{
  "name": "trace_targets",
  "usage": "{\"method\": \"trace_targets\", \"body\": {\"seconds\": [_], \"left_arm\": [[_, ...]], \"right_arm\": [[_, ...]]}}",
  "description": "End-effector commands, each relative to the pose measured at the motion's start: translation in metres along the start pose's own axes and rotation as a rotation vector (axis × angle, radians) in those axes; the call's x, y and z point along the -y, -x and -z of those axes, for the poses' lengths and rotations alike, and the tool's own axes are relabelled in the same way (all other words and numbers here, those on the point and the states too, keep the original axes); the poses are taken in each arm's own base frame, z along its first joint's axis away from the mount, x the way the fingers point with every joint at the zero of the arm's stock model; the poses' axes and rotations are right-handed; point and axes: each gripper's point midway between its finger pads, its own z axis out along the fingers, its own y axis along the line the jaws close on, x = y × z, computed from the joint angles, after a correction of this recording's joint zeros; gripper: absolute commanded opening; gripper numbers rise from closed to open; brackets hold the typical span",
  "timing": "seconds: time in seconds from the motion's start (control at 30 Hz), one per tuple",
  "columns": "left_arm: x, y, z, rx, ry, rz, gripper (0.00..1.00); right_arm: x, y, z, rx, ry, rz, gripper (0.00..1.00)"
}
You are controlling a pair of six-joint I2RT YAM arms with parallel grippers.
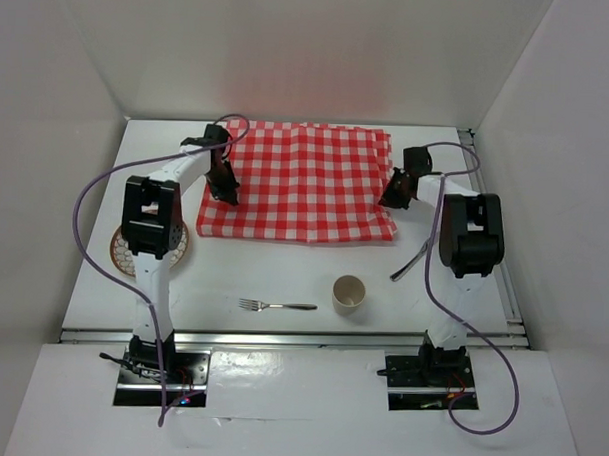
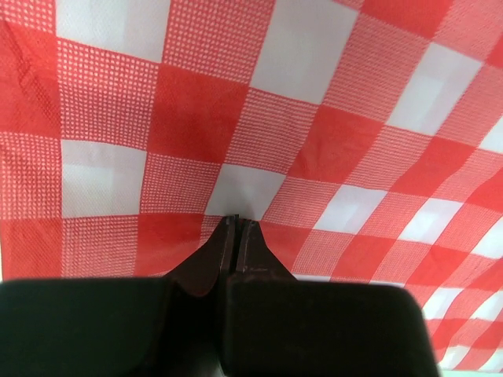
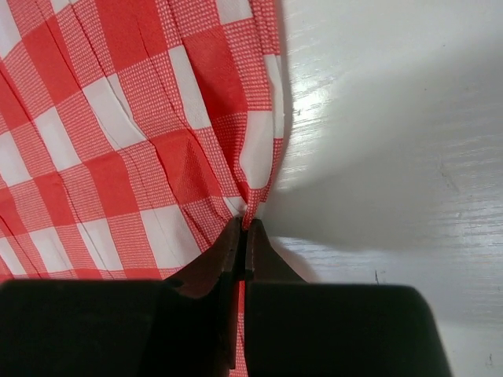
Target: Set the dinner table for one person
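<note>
Nearest my arm bases, a fork (image 1: 277,306) lies flat on the white dinner table (image 1: 243,271), which fills the whole work area under everything else. The fork's tines point left. Just to its right stands a pale cup (image 1: 349,292), upright and mouth up, apart from the fork. Further left, a round plate (image 1: 121,252) with a patterned rim sits mostly hidden beneath my left arm's elbow.

Beyond these, the red-and-white checked cloth (image 1: 306,183) is spread across the far middle of the table, with creases along its right side. My left gripper (image 2: 237,224) is down at the cloth's left edge. Its jaws are closed together, and its wrist view shows the tips against the fabric. My right gripper (image 3: 245,228) is at the cloth's right edge, jaws closed on a gathered bunch of fabric. Pleats run into the tips, and bare table lies just to the right.
</note>
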Motion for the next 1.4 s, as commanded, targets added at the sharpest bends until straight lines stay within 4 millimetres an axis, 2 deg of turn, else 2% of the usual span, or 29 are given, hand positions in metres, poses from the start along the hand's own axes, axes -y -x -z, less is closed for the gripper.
{"method": "trace_targets", "body": {"seconds": [0.0,0.07,0.13,0.17,0.2,0.23,0.27,0.3,0.33,0.37,0.4,0.47,0.5,0.53,0.57,0.6,0.63,0.7,0.73,0.8,0.83,0.9,0.93,0.97,1.0,1.1,1.17,1.2,1.37], "left_arm": [[-0.001,0.015,0.016,0.044,0.031,-0.006,0.0],[0.006,0.025,0.044,0.1,0.011,-0.01,0.0],[0.006,0.029,0.066,0.142,0.015,-0.02,0.09],[0.005,0.034,0.091,0.194,0.021,-0.019,0.13],[0.004,0.036,0.105,0.222,0.023,-0.019,0.17],[0.003,0.035,0.116,0.242,0.024,-0.018,0.28],[-0.005,0.033,0.125,0.251,0.035,-0.008,0.37],[-0.004,0.034,0.148,0.3,0.022,-0.007,0.46],[-0.018,0.039,0.158,0.323,0.034,0.021,0.51],[-0.026,0.036,0.166,0.327,0.039,0.044,0.53],[-0.045,0.035,0.18,0.349,0.046,0.093,0.53],[-0.07,0.032,0.191,0.371,0.059,0.167,0.53],[-0.09,0.021,0.181,0.352,0.081,0.23,0.51],[-0.117,0.02,0.185,0.363,0.095,0.314,0.51],[-0.128,0.016,0.196,0.393,0.08,0.359,0.51],[-0.141,-0.003,0.182,0.342,0.081,0.403,0.51],[-0.151,-0.006,0.182,0.349,0.074,0.428,0.51],[-0.173,-0.021,0.181,0.341,0.101,0.492,0.52],[-0.178,-0.024,0.181,0.341,0.106,0.517,0.54],[-0.193,-0.033,0.184,0.355,0.129,0.563,0.54],[-0.197,-0.035,0.187,0.363,0.131,0.574,0.55],[-0.199,-0.037,0.191,0.377,0.109,0.58,0.58],[-0.201,-0.04,0.191,0.373,0.106,0.578,0.69],[-0.2,-0.043,0.191,0.36,0.1,0.578,0.7],[-0.203,-0.05,0.19,0.336,0.113,0.593,0.79],[-0.23,-0.066,0.185,0.317,0.201,0.695,0.92],[-0.24,-0.08,0.183,0.31,0.236,0.741,0.99],[-0.249,-0.085,0.186,0.32,0.245,0.774,1.0],[-0.28,-0.119,0.164,0.26,0.27,0.945,1.0]], "right_arm": [[0.022,-0.013,-0.006,-0.055,-0.094,0.003,0.0],[0.023,-0.01,0.002,-0.035,-0.104,-0.004,0.0],[0.016,0.002,0.019,0.011,-0.091,0.0,0.31],[0.013,0.009,0.026,0.035,-0.088,0.014,0.5],[0.011,0.012,0.034,0.049,-0.08,0.026,0.67],[0.002,0.024,0.05,0.093,-0.057,0.039,0.81],[-0.001,0.028,0.059,0.104,-0.051,0.049,0.85],[-0.005,0.034,0.068,0.123,-0.042,0.065,0.85],[-0.017,0.042,0.086,0.164,-0.015,0.085,0.86],[-0.017,0.046,0.095,0.184,-0.022,0.094,0.84],[-0.022,0.042,0.108,0.198,-0.006,0.105,0.76],[-0.029,0.037,0.12,0.208,0.045,0.111,0.62],[-0.04,0.012,0.119,0.153,0.11,0.124,0.47],[-0.05,0.007,0.123,0.158,0.163,0.139,0.41],[-0.06,0.001,0.133,0.162,0.205,0.146,0.34],[-0.068,-0.012,0.134,0.13,0.24,0.141,0.2],[-0.082,-0.03,0.135,0.098,0.283,0.162,0.17],[-0.113,-0.049,0.144,0.062,0.374,0.193,0.17],[-0.145,-0.069,0.154,0.034,0.443,0.257,0.28],[-0.183,-0.096,0.155,-0.014,0.519,0.3,0.47],[-0.217,-0.12,0.167,-0.052,0.59,0.352,0.55],[-0.245,-0.153,0.155,-0.128,0.634,0.398,0.6],[-0.265,-0.173,0.15,-0.154,0.636,0.439,0.62],[-0.272,-0.18,0.146,-0.163,0.625,0.439,0.62],[-0.278,-0.184,0.144,-0.169,0.631,0.448,0.62],[-0.293,-0.197,0.144,-0.2,0.685,0.439,0.67],[-0.299,-0.2,0.145,-0.201,0.697,0.448,0.71],[-0.295,-0.207,0.142,-0.221,0.668,0.462,0.72],[-0.288,-0.209,0.141,-0.223,0.649,0.48,0.75]]}}
